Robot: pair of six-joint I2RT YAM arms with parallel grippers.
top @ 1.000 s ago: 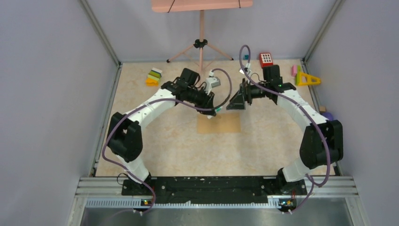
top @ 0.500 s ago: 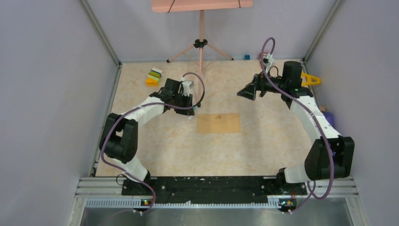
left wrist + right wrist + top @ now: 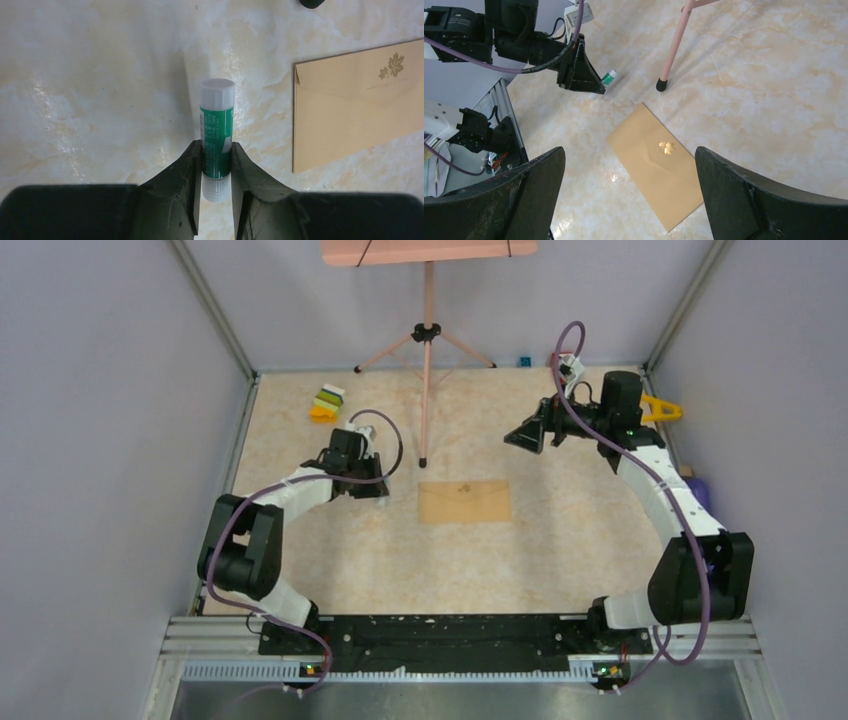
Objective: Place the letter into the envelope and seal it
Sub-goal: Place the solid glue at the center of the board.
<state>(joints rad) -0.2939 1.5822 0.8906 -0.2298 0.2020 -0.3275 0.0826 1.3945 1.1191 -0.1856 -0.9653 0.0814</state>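
Left wrist view: grips a green glue stick [image 3: 217,125] in the left tool [image 3: 216,150], with the shut envelope [image 3: 350,110] on the desk [image 3: 100,75] at 3 o'clock. Hangs the right tool [image 3: 629,150] wide open, empty. Shows no letter, probably inside. Sealing seemingly ending; next, likely setting the stick down.

A robotics lab work cell. Plain grey walls [image 3: 100,440] on aluminium framing [image 3: 215,315] enclose a marble-patterned table [image 3: 400,560], with a pink tripod [image 3: 428,310] standing at the back.
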